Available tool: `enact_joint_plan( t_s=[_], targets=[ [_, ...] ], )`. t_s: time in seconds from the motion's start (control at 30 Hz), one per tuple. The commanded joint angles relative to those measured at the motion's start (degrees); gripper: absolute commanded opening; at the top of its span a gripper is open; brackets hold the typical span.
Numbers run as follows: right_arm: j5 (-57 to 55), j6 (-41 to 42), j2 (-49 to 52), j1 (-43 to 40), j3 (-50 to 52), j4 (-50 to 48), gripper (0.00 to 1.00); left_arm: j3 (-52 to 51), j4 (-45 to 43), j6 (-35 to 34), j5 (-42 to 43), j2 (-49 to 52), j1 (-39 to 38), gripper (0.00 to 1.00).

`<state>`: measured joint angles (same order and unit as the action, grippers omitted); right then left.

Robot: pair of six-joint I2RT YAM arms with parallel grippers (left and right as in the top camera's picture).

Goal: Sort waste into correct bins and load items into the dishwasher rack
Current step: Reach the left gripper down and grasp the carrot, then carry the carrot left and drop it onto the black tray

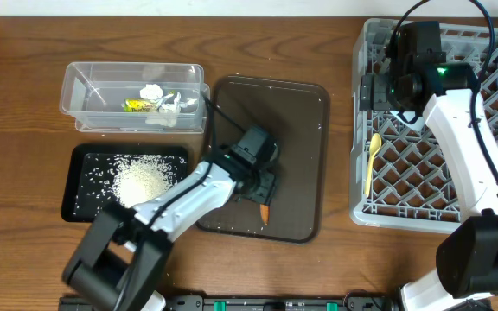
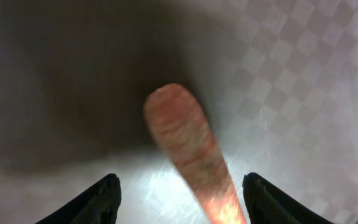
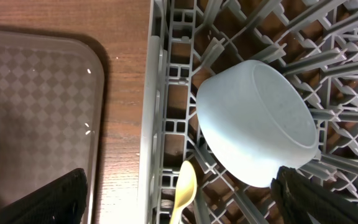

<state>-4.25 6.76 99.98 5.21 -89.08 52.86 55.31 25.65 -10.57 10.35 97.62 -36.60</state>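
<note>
Left fingers [image 2: 101, 196] stand wide either side of the thin orange-brown carrot-like stick [image 2: 188, 149] on the dark brown serving tray [image 1: 296, 155], set for a pinch (nothing gripped yet). Right fingers [image 3: 55, 199], also spread, hang above the light-blue bowl [image 3: 253, 121] tipped in the grey pegged plastic rack [image 3: 160, 93].

Bare brown serving tray [image 1: 296, 121] lies on both sides of the carrot stick [image 2: 191, 155], and the left gripper's [image 1: 264, 192] jaws stand wide — one each side, not touching it. In the dishwasher rack [image 3: 157, 93] room is tight — upright pegs crowd the light-blue bowl [image 3: 257, 118], with the spoon [image 3: 185, 186] just beside it.
</note>
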Motion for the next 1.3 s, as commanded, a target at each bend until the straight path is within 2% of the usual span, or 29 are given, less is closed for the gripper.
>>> enact_joint_plan(
  t_s=[0.0, 0.47, 0.57, 0.83, 1.07, 1.27],
  targets=[
    [0.44, -0.15, 0.11, -0.31, -0.11, 0.35, 0.93, -0.33, -0.76, -0.68, -0.15, 2.27, -0.72, 0.65],
    [0.42, -0.15, 0.11, -0.33, -0.11, 1.77, 0.90, -0.33, -4.81, -0.70, -0.57, 4.31, -1.36, 0.64],
    [0.42, -0.15, 0.11, -0.33, -0.11, 1.77, 0.89, -0.33, -4.79, -0.70, -0.57, 4.31, -1.36, 0.49],
    [0.39, -0.17, 0.09, -0.33, -0.11, 1.88, 0.89, -0.31, -4.79, -0.70, -0.57, 4.20, -1.36, 0.21],
    [0.17, -0.20, 0.09, -0.33, -0.11, 2.23, 0.88, 1.31, -0.02, -0.68, -4.22, 0.15, 2.23, 0.11],
    [0.17, -0.20, 0.09, -0.33, -0.11, 2.21, 0.88, 2.64, 5.18, -0.68, -4.63, -10.34, 13.07, 0.10]
  ],
)
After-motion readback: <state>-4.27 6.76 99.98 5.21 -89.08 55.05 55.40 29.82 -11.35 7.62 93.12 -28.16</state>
